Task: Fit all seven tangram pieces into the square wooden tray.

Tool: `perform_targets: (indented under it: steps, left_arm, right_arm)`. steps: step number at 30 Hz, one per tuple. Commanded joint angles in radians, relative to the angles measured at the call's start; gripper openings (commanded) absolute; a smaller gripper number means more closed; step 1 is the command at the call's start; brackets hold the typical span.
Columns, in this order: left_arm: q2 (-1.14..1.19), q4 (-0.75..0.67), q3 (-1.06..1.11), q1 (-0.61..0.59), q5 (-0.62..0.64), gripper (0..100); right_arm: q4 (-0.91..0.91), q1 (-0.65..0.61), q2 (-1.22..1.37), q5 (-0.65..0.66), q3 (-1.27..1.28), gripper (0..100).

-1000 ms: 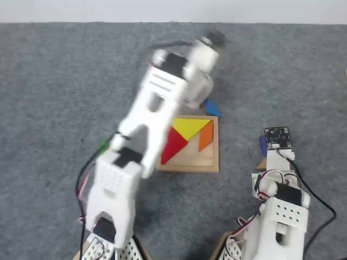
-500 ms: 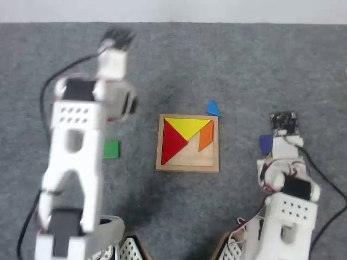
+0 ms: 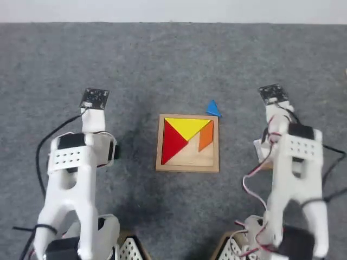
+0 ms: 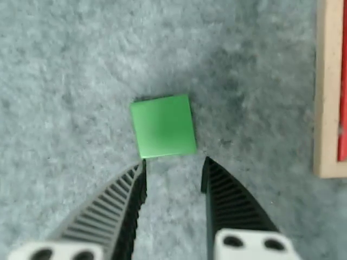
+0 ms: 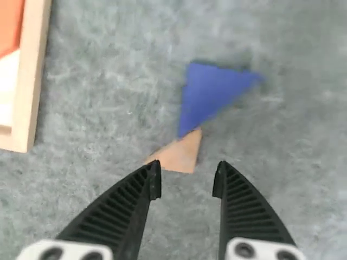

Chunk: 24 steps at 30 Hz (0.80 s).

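The square wooden tray [image 3: 187, 169] lies mid-table and holds a yellow triangle [image 3: 187, 128], a red triangle [image 3: 172, 143] and an orange piece [image 3: 205, 138]. A small blue triangle [image 3: 213, 108] lies on the carpet just beyond its far right corner. In the left wrist view my left gripper [image 4: 173, 174] is open just short of a green square [image 4: 164, 125], left of the tray. My right gripper [image 5: 187, 179] is open right of the tray, over the tip of a tan triangle [image 5: 179, 155], with a dark blue triangle [image 5: 209, 91] touching it beyond.
Grey carpet covers the whole table. The tray's wooden rim [image 4: 327, 92] stands close beside the green square, and the tray's rim [image 5: 30, 76] lies a short way from the tan triangle. The left arm [image 3: 76, 157] and right arm [image 3: 293, 151] flank the tray.
The left arm swung from above the tray out to the left and settled over the green square. The right arm stretched forward over the dark blue piece beside it.
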Motion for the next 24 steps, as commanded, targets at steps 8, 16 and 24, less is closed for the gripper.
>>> perform_targets:
  steps: [8,16,24]
  left_arm:
    - [-0.038,-0.221,0.153,-0.003,-0.005,17]
    - [-0.038,-0.281,0.222,-0.009,-0.006,17]
    - [-0.038,-0.281,0.228,-0.011,-0.005,17]
  right_arm:
    - [0.013,-0.096,0.015,-0.367,-0.002,17.6]
    - [-0.036,-0.025,-0.027,-0.431,0.097,17.7]
    - [-0.147,0.067,0.119,-0.379,0.092,17.7]
